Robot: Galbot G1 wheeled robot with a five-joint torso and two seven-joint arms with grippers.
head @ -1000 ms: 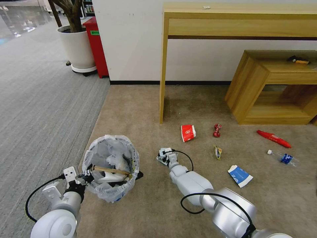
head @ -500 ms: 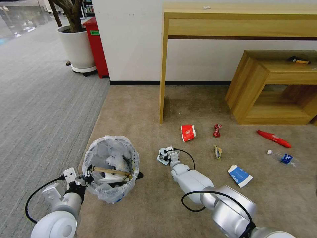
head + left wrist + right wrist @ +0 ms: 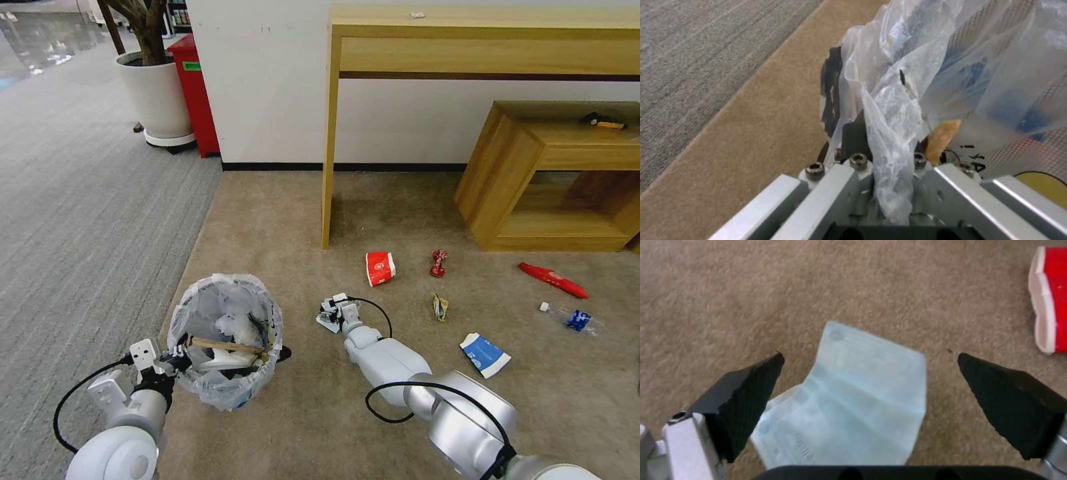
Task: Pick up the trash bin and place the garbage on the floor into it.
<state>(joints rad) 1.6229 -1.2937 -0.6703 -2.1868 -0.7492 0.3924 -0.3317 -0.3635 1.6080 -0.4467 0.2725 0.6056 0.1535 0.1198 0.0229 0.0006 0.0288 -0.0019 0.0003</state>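
Head view: the left hand (image 3: 175, 351) is clamped on the near rim of the trash bin (image 3: 225, 337), pinching the clear plastic bag (image 3: 889, 133) that is folded over the rim, as the left wrist view shows from close. The bin sits at the lower left, over the edge of the beige floor (image 3: 280, 220), and there are already a stick (image 3: 223, 345) and some white litter inside. Compared with one second ago, the bin and the left hand are almost at the same place.

The right hand (image 3: 332, 312) has moved slightly forward and to the right since then, and it is now low over the pale-blue mask (image 3: 853, 400) that lies flat on the carpet. In the right wrist view its two black fingers (image 3: 751, 396) stand wide apart, one on each side of the mask, and they do not press it.

The other garbage has not moved: the red paper cup (image 3: 380, 268) just ahead of the right hand, a small red wrapper (image 3: 438, 263), a yellowish wrapper (image 3: 439, 307), the blue-white carton (image 3: 485, 354), the long red wrapper (image 3: 553, 279) and the small clear bottle (image 3: 568, 317) further right.
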